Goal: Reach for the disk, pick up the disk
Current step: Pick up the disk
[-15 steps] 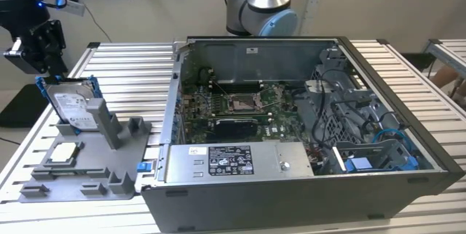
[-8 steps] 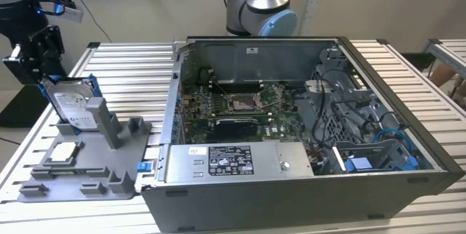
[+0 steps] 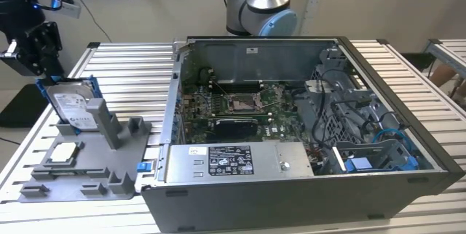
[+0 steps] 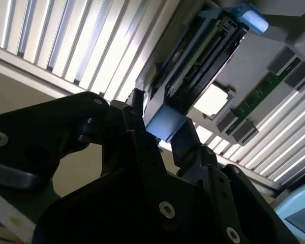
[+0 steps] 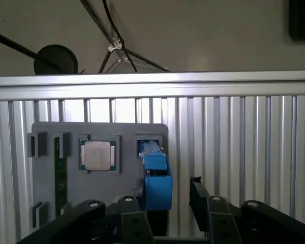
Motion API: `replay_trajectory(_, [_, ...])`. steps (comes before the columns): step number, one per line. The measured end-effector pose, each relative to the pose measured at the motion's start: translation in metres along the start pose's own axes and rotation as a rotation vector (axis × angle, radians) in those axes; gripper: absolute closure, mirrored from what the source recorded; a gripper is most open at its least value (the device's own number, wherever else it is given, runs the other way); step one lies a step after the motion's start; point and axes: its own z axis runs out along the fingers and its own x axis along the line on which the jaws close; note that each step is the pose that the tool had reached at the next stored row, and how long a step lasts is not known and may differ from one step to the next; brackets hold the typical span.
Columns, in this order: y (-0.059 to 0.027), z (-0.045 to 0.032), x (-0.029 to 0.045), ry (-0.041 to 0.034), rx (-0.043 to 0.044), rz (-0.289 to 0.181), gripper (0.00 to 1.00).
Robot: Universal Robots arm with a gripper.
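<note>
The disk [image 3: 71, 105] is a silver drive with a white label in a blue carrier, standing on edge in a grey fixture [image 3: 80, 182] at the exterior view's left. My black gripper [image 3: 38, 62] hangs just above its far upper end. In both wrist views the blue carrier end [image 5: 157, 188] [image 4: 165, 123] lies between my two fingers. The gripper [image 5: 168, 192] [image 4: 161, 124] is open: in the first wrist view one finger [image 5: 196, 189] stands a small gap away from the carrier. The disk still rests in its slot.
A square silver chip [image 3: 64, 151] [image 5: 97, 155] and a green memory stick [image 5: 59, 173] sit in the same fixture. An open computer case [image 3: 291, 136] stands on the slatted metal table [image 3: 124, 65] at the exterior view's right, with the arm's base [image 3: 262, 5] behind it.
</note>
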Motion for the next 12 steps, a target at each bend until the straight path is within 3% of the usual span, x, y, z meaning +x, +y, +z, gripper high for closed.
replay_trajectory(6, [-0.0003,-0.0014,0.0071,0.0007,-0.0052,0.0,0.0])
replay_trajectory(12, [-0.0017,0.0088,0.0078,0.0018,-0.0049,0.0,0.0])
